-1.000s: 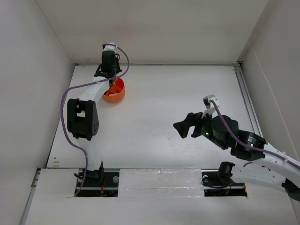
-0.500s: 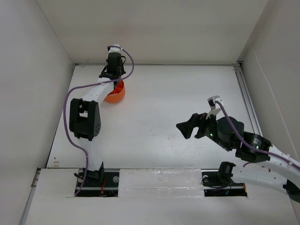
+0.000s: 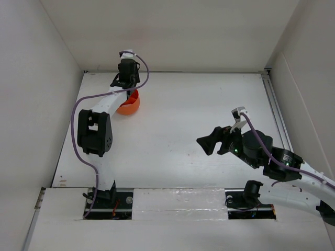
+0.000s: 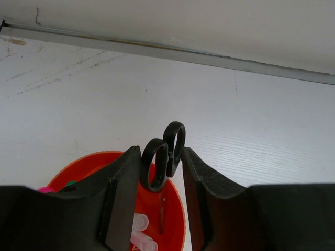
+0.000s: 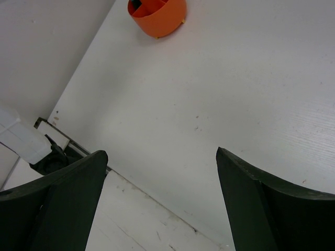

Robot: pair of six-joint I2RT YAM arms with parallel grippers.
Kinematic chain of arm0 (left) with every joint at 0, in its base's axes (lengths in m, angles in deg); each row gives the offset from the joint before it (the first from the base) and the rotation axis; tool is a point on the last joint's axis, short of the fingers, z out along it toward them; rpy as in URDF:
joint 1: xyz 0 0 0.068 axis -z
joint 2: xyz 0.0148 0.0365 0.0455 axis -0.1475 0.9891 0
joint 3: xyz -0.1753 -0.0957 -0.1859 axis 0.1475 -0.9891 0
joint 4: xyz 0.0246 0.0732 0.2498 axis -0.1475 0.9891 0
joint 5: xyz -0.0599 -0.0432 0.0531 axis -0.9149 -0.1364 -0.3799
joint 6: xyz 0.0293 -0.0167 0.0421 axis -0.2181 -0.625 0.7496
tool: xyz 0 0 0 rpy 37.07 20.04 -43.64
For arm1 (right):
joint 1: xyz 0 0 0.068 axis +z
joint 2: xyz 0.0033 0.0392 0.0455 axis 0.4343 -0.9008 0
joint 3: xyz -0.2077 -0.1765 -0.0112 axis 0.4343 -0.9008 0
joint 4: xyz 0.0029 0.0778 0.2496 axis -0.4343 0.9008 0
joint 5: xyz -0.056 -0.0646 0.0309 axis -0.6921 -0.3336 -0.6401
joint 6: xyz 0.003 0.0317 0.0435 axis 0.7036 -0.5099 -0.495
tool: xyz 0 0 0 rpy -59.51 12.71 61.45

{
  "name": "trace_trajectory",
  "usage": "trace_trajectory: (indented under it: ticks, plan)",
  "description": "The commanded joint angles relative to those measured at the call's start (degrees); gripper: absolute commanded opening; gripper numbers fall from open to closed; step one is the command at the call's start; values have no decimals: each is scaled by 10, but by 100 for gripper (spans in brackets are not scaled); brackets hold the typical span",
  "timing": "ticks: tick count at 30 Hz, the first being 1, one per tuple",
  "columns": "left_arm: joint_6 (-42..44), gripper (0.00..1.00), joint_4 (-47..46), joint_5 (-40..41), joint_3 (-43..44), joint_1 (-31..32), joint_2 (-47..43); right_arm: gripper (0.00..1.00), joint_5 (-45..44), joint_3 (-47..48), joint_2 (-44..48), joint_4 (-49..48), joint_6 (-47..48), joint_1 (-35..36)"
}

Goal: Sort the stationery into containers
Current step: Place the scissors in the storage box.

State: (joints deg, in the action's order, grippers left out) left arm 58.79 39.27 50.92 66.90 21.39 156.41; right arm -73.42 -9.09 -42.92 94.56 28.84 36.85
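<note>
Two arms to mind, and I take them from the left. The left gripper (image 4: 161,150) hangs over the round orange organiser (image 4: 89,162), which sits at the far left of the table (image 3: 209,99), near the back wall. Its jaws stand narrow, one on either side of the black-handled scissors (image 4: 166,157). The two finger loops poke up between the fingers (image 4: 123,198), and the blades run down into the organiser, hidden from me. Loops and pads look to be touching or just apart, so I cannot tell whether the grip is on or off. A few small white pieces (image 4: 140,224) lie in the compartment below.

I judge the scissors stiff and light, with smooth plastic loops that could slip or swing if pinched at one edge. Standing blades-down, they may lean against the compartment wall once let go. If I had to take them again, I would close across both loops together, low, where they overlap.

Over on the right, the right gripper (image 5: 159,154) hovers above bare table, well apart from the organiser, its fingers spread wide with nothing between them.
</note>
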Motion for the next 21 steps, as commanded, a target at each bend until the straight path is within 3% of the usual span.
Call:
trace_trajectory:
  ticks: [1, 8, 12, 16, 21]
  plan:
    - [2, 34, -12, -1, -3, -3, -17, 91, 3, 10, 6, -6, -4, -2]
    - [-10, 35, -17, -12, 3, -3, -53, 91, 3, 10, -5, -12, 1, -2]
    - [-15, 50, -12, -6, 11, -3, -101, 91, -7, 10, -10, -12, 1, -2]
    - [-21, 98, -12, 27, 16, -3, -148, 92, -20, 15, -10, -12, 1, -2]
    - [-43, 100, 23, 48, 38, -3, -207, 100, -39, 39, -10, 15, 1, -2]
